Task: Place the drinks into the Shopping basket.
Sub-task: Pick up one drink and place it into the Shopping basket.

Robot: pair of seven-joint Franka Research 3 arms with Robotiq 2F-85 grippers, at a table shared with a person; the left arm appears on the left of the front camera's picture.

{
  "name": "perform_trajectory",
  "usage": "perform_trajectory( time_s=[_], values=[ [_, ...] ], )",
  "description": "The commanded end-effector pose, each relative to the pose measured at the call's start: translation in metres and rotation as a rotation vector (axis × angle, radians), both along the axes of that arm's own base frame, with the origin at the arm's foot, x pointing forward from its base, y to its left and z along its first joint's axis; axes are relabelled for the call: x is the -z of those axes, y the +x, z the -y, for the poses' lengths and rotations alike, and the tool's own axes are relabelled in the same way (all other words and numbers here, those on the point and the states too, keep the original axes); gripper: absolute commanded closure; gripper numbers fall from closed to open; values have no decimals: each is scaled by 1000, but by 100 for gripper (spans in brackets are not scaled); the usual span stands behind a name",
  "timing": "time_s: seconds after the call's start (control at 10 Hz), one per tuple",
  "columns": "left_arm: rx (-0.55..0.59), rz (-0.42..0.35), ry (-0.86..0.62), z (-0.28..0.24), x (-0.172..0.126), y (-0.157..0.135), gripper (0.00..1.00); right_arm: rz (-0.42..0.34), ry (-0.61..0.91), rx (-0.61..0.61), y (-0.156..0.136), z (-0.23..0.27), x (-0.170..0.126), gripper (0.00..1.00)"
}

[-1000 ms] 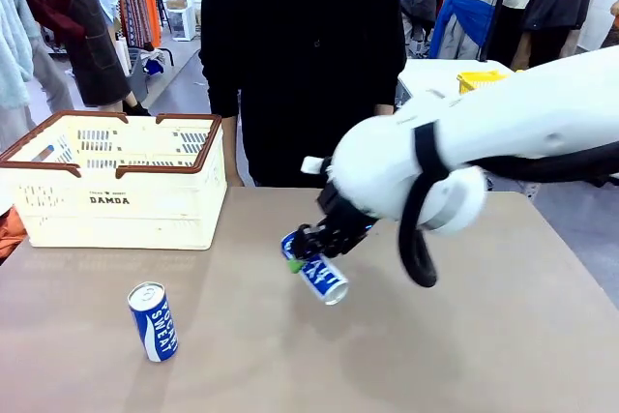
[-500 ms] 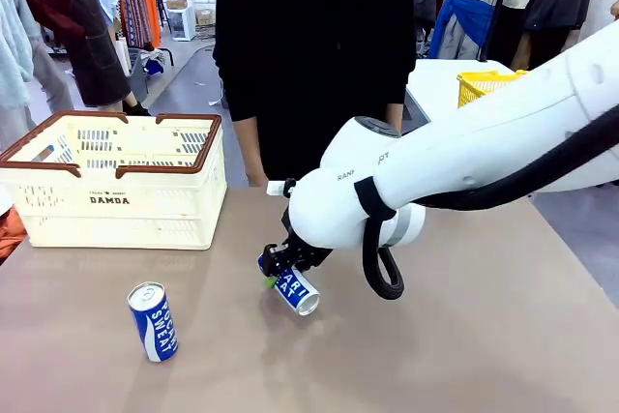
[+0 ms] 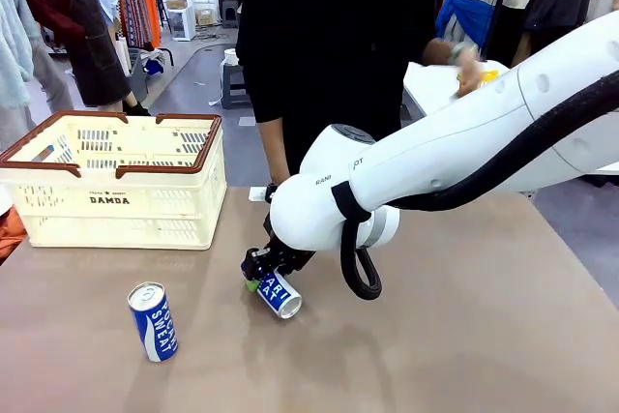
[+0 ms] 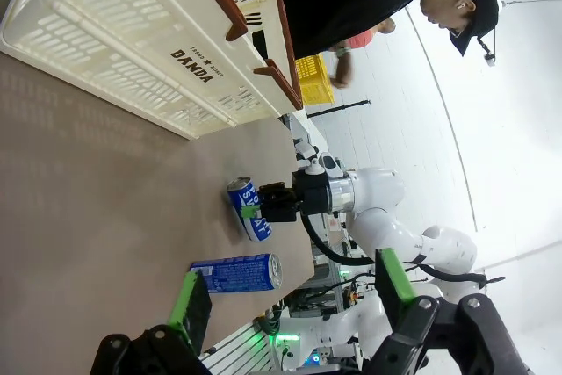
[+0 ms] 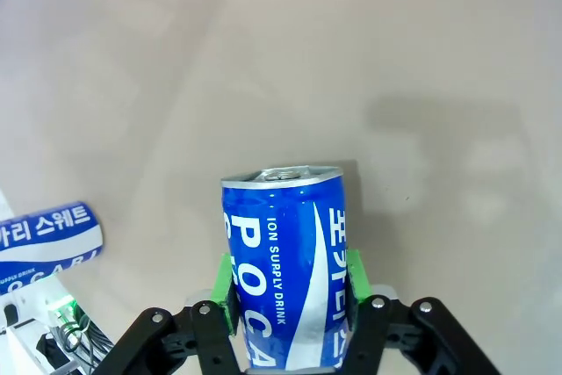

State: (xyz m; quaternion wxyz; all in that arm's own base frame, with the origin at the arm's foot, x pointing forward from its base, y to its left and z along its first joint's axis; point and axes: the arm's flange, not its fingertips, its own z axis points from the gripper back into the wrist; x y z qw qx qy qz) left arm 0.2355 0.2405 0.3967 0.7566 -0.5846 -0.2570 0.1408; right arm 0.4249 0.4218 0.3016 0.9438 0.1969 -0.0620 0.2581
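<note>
Far left, the basket sits on the bench. Just right of it, nearer the front, a blue can rests loose. Left fingers are spread wide, empty. Mid-bench, right fingers are clenched on a second blue can, which is tilted.

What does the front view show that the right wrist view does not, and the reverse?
Front view: the basket with its DAMDA print, the person in black behind the table, and the white right arm.
Right wrist view: green pads on both sides of the held can, and its print ION SUPPLY DRINK.
Both: the right claw shut on that can, a second can, and the brown table.
</note>
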Motion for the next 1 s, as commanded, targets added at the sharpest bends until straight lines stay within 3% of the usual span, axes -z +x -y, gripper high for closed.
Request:
perform_trajectory(
  time_s=[0.0,0.6,0.8,0.9],
  values=[
    [-4,30,-10,0,-2,1,0,5,-27,32,3,-8,-8,0],
    [-4,30,-10,0,-2,1,0,9,-3,43,2,13,-26,0],
    [-4,30,-10,0,-2,1,0,-18,29,47,5,72,-62,0],
    [-4,30,-10,0,-2,1,0,-49,68,75,9,130,-84,0]
  ],
)
